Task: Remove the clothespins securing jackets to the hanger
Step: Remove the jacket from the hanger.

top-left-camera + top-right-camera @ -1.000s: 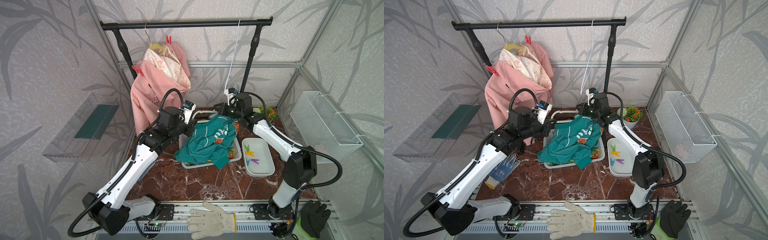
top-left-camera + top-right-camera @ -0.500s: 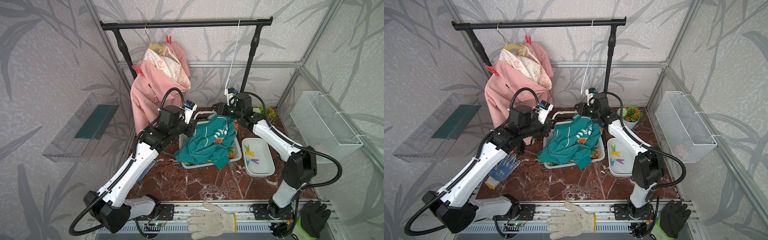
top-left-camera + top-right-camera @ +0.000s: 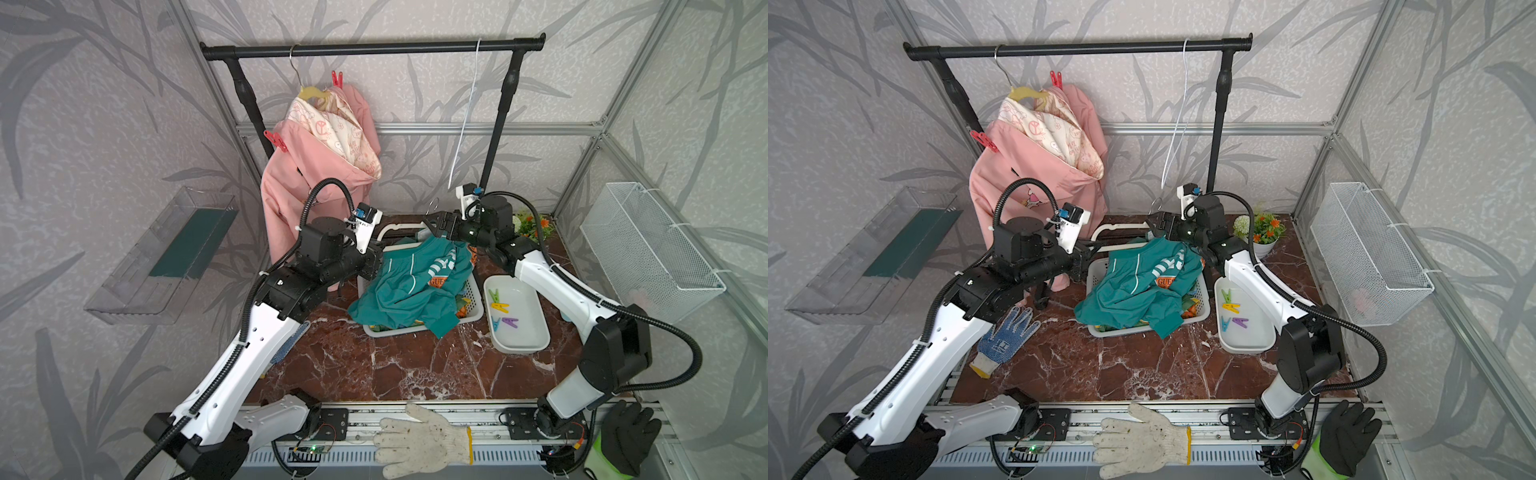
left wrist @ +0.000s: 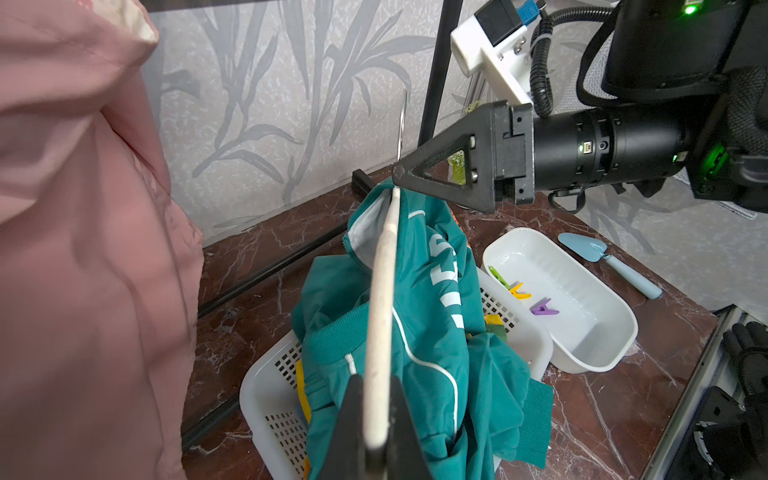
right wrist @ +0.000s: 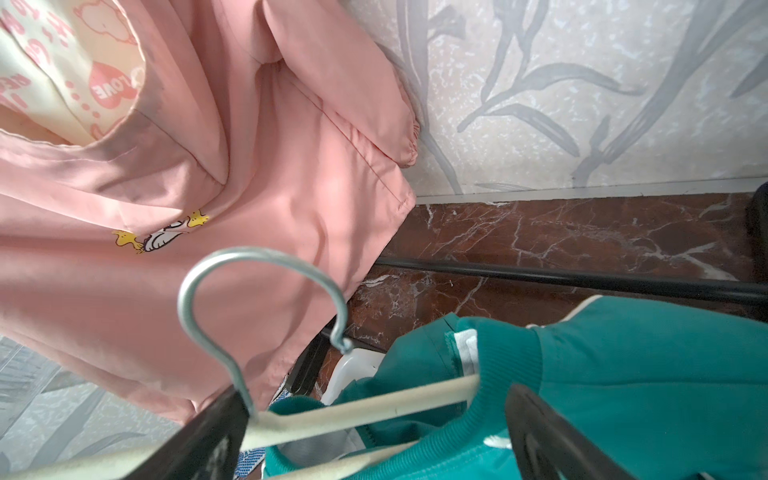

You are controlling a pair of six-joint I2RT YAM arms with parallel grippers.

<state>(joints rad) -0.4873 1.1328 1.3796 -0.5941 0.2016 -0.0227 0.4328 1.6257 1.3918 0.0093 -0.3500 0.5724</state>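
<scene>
Pink jacket hangs high; the teal jacket lies on the basket. The left gripper pinches its hanger; the right gripper gapes wide, gripping nothing. Up and left of both, nearer the left, sit an upright red clothespin and a slanting red clothespin; their bite is hard to see.

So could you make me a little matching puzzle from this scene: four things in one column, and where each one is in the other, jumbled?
Things
1. pink hooded jacket
2. teal jacket
3. purple clothespin
4. white knit glove

Places
A. in the white tray
B. on the metal base rail at the front
C. hanging from the black clothes rail
D. heaped over the white basket

Pairs: 1-C, 2-D, 3-A, 4-B
</scene>
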